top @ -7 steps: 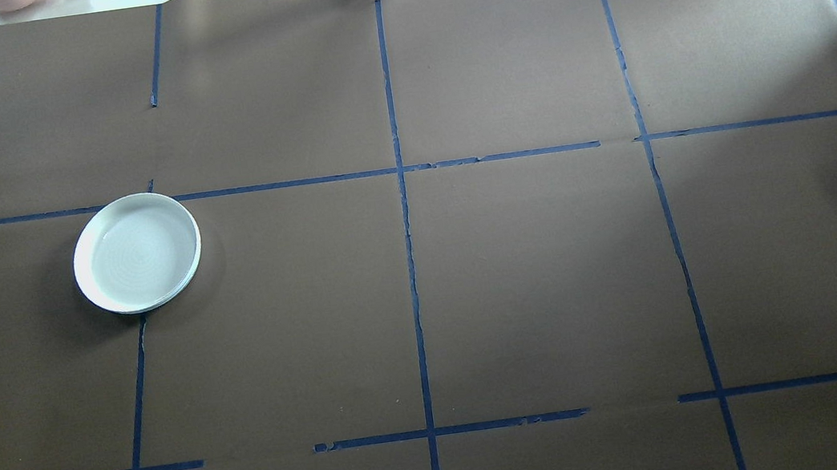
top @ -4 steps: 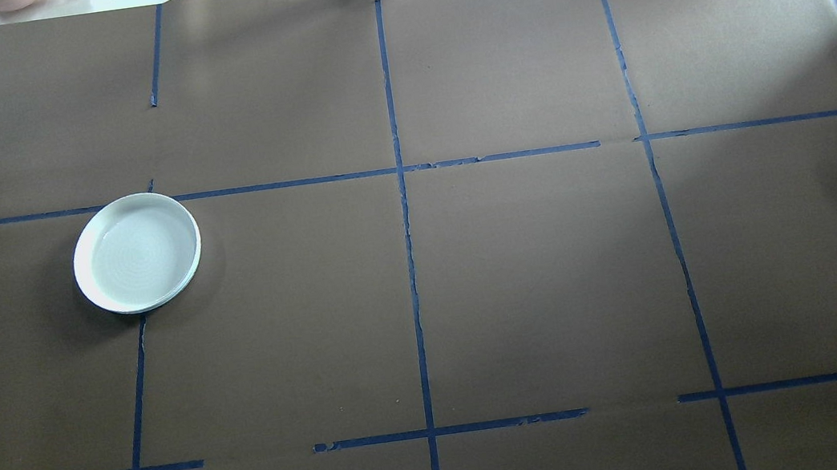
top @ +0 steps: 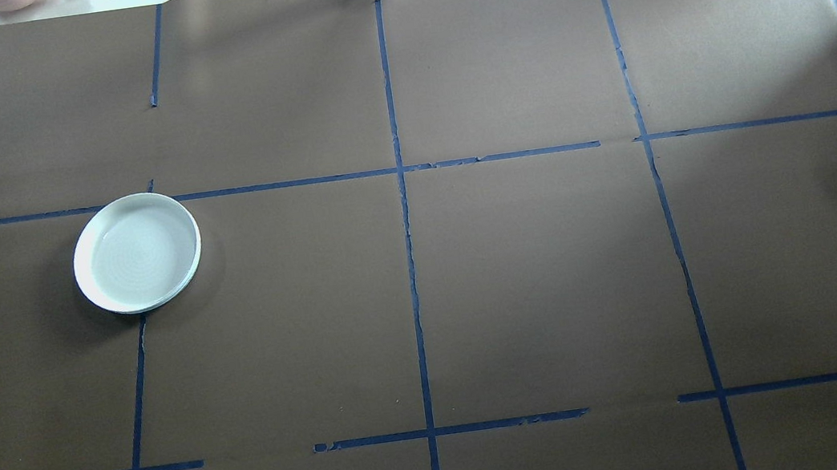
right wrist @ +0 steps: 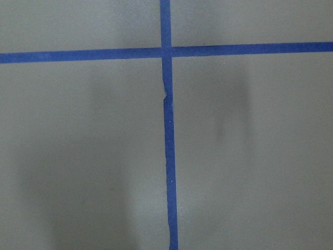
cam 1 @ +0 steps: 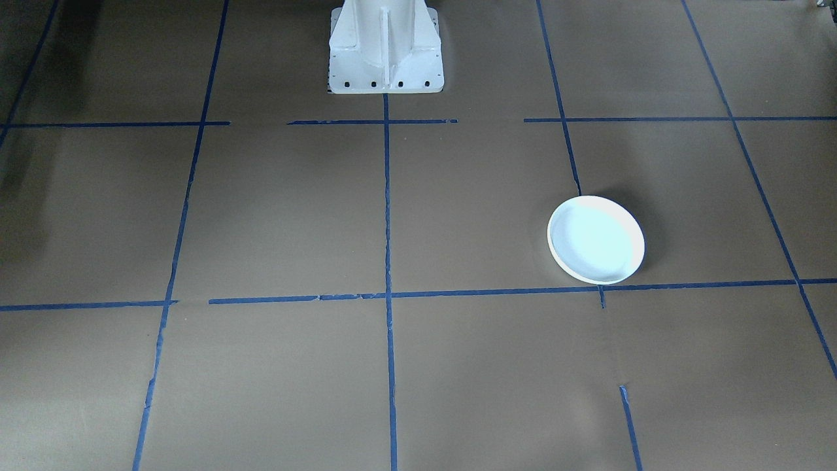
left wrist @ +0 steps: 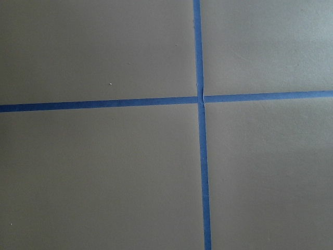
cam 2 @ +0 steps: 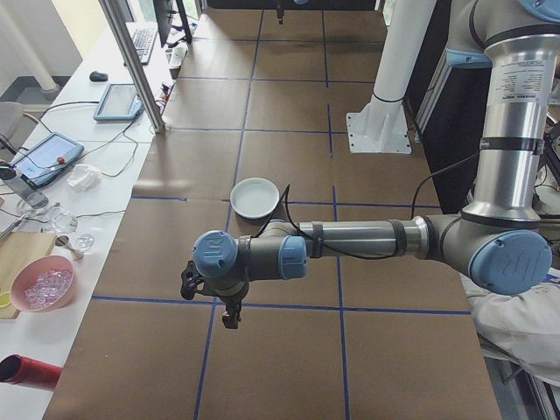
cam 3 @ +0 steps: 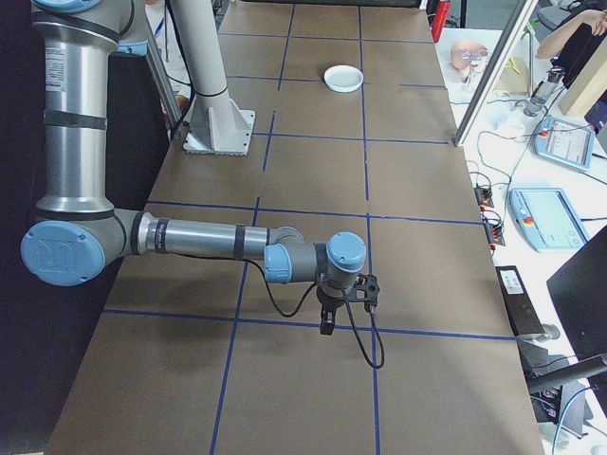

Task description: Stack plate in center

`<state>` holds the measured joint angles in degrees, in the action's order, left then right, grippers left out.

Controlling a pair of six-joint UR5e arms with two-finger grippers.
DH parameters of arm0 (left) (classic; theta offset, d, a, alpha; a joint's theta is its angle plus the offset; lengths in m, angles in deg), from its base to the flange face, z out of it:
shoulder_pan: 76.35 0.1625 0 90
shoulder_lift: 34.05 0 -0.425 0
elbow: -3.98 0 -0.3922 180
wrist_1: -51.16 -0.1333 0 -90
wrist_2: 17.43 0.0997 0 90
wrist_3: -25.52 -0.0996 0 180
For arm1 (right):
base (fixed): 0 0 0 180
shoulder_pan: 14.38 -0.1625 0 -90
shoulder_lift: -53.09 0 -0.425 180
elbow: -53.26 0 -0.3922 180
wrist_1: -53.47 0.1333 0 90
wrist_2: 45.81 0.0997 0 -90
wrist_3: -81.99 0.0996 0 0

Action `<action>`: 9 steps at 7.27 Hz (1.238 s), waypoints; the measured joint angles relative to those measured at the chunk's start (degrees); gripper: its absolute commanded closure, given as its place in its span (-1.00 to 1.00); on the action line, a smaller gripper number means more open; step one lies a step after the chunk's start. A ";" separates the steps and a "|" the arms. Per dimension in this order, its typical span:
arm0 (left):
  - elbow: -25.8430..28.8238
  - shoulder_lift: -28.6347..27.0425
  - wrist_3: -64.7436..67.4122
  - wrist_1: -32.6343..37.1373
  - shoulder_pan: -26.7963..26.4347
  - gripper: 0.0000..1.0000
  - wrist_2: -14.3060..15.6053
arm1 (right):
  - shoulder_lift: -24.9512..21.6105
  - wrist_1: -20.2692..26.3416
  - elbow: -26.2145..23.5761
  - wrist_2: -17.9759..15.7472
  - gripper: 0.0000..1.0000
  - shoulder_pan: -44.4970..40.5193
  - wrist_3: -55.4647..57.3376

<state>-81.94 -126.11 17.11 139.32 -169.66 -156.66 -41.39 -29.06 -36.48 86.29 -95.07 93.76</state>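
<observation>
1. The plate, round and shallow with a pale bluish-grey inside and a thin whitish rim, lies flat on the brown paper-covered desk on the robot's left half, its far edge just beside a blue tape line running across the desk
2. In the front-facing view the plate sits alone, well apart from the white robot base and off to one side of the middle tape line
3. The left tool hangs from the near arm above the desk, nearer the camera than the plate and apart from it; it shows only in this side view, so whether it is wide or narrow I cannot tell
4. The right tool hangs from the near arm above a tape line at the far end of the desk from the plate; again I cannot tell its opening
5. Both wrist views show only brown paper and crossing blue tape
</observation>
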 measured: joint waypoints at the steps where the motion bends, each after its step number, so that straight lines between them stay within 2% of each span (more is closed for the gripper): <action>1: -0.16 -0.10 -0.01 0.00 -0.20 -1.00 1.00 | 0.00 0.00 0.00 0.00 -1.00 0.00 0.00; 3: -0.46 0.03 -0.01 0.05 -0.59 -1.00 2.69 | 0.00 0.00 0.00 0.00 -1.00 0.00 0.00; 9: -1.29 0.96 0.02 0.14 -0.73 -1.00 2.86 | 0.00 0.00 0.00 0.00 -1.00 0.00 0.00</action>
<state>-83.23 -125.14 17.13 139.46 -170.39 -153.81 -41.39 -29.05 -36.48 86.29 -95.07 93.76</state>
